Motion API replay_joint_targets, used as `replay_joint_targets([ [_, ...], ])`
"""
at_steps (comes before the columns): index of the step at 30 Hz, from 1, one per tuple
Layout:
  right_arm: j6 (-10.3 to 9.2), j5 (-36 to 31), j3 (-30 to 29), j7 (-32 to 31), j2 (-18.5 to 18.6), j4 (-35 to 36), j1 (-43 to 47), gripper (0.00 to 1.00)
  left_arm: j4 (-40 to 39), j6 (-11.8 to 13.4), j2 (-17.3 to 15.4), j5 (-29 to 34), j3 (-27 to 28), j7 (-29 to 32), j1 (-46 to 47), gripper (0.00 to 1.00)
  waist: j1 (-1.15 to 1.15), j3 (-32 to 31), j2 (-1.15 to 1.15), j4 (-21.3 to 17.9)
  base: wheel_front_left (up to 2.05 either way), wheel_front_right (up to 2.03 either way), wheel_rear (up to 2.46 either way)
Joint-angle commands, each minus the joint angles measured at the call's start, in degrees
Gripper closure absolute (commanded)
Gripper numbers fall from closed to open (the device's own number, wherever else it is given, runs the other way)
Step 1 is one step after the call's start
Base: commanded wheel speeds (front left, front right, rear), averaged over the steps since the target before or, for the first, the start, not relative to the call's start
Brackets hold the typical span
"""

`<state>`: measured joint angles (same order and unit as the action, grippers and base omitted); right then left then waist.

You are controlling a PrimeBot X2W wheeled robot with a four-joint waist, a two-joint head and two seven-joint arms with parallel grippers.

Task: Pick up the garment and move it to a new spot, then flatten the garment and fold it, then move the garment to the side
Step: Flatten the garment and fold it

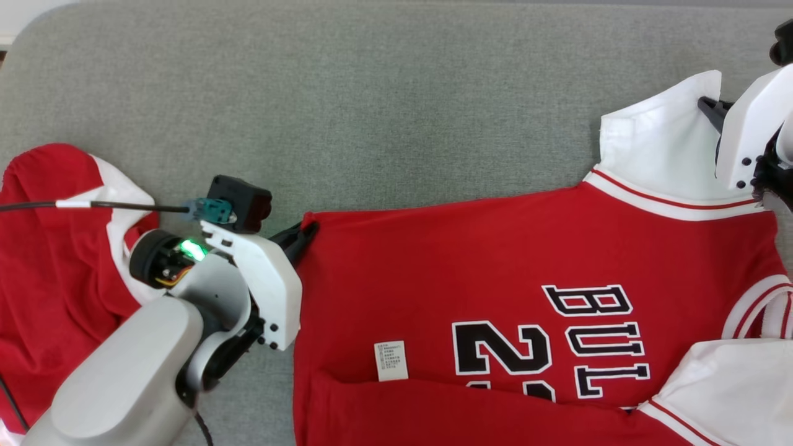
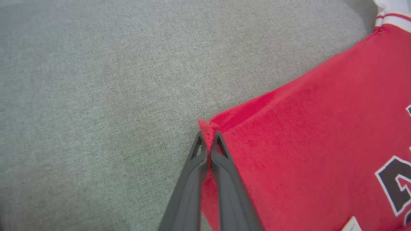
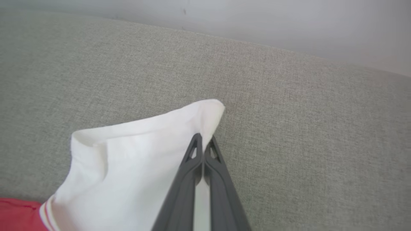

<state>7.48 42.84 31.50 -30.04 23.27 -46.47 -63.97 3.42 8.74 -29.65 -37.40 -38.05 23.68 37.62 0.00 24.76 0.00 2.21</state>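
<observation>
The garment [image 1: 526, 260] is a red jersey with white sleeves and black-and-white lettering, spread across the right half of a grey cushion. My left gripper [image 1: 303, 234] is shut on the garment's far left hem corner [image 2: 207, 128]; in the left wrist view red cloth shows pinched between the two dark fingers [image 2: 224, 166]. At the far right, my right gripper [image 1: 712, 108] is shut on the edge of the garment's white sleeve [image 3: 138, 154], whose tip [image 3: 213, 109] stands up past the closed fingers [image 3: 218, 166].
A second red-and-white garment [image 1: 56, 272] lies crumpled at the left edge, partly under my left forearm. Grey cushion [image 1: 372, 111] stretches behind both garments to a pale wall [image 3: 289, 22]. A black cable [image 1: 124, 205] runs to the left wrist.
</observation>
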Motion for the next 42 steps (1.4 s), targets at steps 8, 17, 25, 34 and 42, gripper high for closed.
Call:
replay_joint_targets([
  [8, 0.00, 2.5, 1.7, 1.6, 0.6, 1.1, 2.6, 1.00, 0.8, -0.3, -2.3, -0.7, -0.2, 1.7, -0.6, 1.00, 0.00, -3.0, 0.00, -1.9, 0.00, 0.00, 0.00],
  [17, 0.00, 5.7, 5.7, 2.0, 3.6, 6.5, 7.8, 1.00, -2.5, 0.0, -4.9, -4.6, 0.9, 6.1, -3.2, 1.00, 0.00, -8.7, 0.00, -4.7, 0.00, 0.00, 0.00],
  [25, 0.00, 9.0, 9.3, -0.5, 7.2, 12.2, 13.7, 1.00, -3.5, -1.7, -8.1, -9.6, -0.3, 14.2, -5.7, 1.00, 0.00, -13.4, 0.00, -6.4, 0.00, 0.00, 0.00],
  [34, 0.00, 11.4, 11.0, -4.2, 10.8, 18.0, 18.1, 1.00, -2.5, -4.5, -9.0, -18.7, 0.3, 24.6, -4.1, 1.00, 0.00, -16.6, 0.00, -8.4, 0.00, 0.00, 0.00],
  [42, 0.00, 13.3, 12.0, -10.3, 13.3, 21.7, 21.2, 1.00, 0.3, -5.9, -8.8, -24.5, -0.7, 32.5, -3.5, 1.00, 0.00, -18.0, 0.00, -9.3, 0.00, 0.00, 0.00],
])
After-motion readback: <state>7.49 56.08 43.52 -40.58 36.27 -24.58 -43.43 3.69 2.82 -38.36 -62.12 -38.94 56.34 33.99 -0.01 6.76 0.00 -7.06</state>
